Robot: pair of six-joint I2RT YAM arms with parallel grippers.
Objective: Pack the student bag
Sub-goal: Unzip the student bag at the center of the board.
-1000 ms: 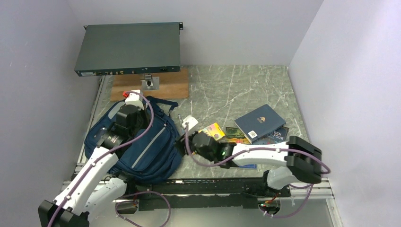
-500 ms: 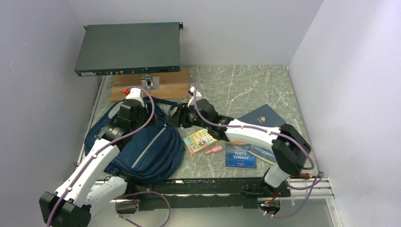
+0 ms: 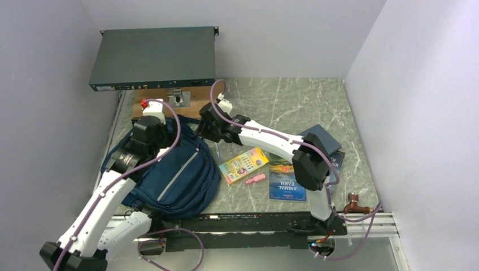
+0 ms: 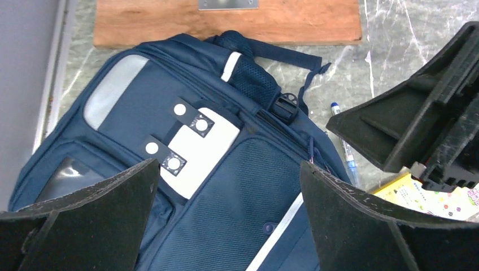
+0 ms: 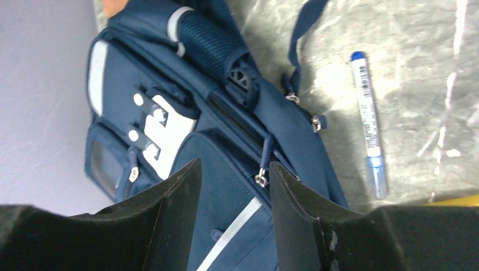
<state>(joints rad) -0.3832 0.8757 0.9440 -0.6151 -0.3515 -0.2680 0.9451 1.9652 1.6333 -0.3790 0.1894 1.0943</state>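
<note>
Starts at the left claw [image 4: 229,166]: spread wide, grips nothing, hangs above the student bag [image 4: 248,192] near its top end. Looks straight down on the bag's white-grey patch [image 4: 197,152], framed in the gap between the two fingers [image 4: 101,209]. Close beside it, meets the right claw [image 5: 234,166]: parted more narrowly, also grips nothing, hovers over the bag's upper right edge, next to the mesh-padded handle [image 5: 212,45]. Frames a zipper pull [image 5: 261,178] between those fingers, apart from both. Cannot tell from any view whether either claw touches the fabric. Moving outward, finds the bag lying flat on the left part of the counter [image 3: 282,107], front pocket up, a grey stripe [image 3: 179,174] running along it, top end toward a wooden board [image 3: 181,104]. Just right of the bag, finds a blue-and-white pen [image 5: 367,124] lying on the stone. Farther right, takes in a yellow sticker book [image 3: 244,164] just beside the bag's edge, then a small pink item [image 3: 256,179], a blue book titled Animal Farm [image 3: 288,183] and a dark navy book [image 3: 319,138] partly under the right arm [image 3: 265,138], all lying on the counter outside the bag.
</note>
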